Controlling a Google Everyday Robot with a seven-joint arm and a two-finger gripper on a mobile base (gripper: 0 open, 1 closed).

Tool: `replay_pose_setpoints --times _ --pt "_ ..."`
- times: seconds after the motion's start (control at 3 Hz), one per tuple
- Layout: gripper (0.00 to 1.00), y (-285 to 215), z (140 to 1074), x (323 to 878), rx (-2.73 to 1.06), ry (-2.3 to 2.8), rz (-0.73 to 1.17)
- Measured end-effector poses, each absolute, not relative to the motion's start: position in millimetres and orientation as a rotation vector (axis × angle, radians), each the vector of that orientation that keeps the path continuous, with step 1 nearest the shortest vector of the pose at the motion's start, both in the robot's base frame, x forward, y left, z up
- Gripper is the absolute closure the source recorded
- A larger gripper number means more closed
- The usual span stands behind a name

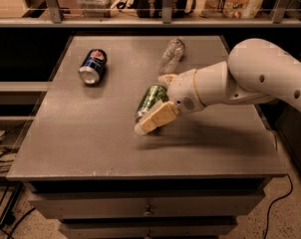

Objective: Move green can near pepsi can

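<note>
Green can [149, 97] lies on its side in the middle of the table [75, 138]. The claw [151, 103] is right at it and spread wide. One finger [158, 118] is on the near side of the can, and the other is on the far side. I cannot tell if they touch it. The white arm [250, 78] comes in from the right. The pepsi can [93, 66] lies on its side at the back left, well apart from the green can. A clear plastic bottle [171, 55] lies at the back, near the claw.
</note>
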State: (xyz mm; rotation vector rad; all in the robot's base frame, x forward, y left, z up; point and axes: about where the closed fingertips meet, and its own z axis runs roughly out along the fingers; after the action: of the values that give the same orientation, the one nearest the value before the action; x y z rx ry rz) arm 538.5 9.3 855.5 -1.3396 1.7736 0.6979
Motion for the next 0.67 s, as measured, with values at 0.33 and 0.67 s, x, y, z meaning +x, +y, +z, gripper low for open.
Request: replay_pose_setpoints --times 0.33,0.67 --pt "0.17 25.3 846.0 545.2 -1.327 1.775 0.732" --pt "0.41 31.4 848.4 549.4 -1.305 1.781 0.734"
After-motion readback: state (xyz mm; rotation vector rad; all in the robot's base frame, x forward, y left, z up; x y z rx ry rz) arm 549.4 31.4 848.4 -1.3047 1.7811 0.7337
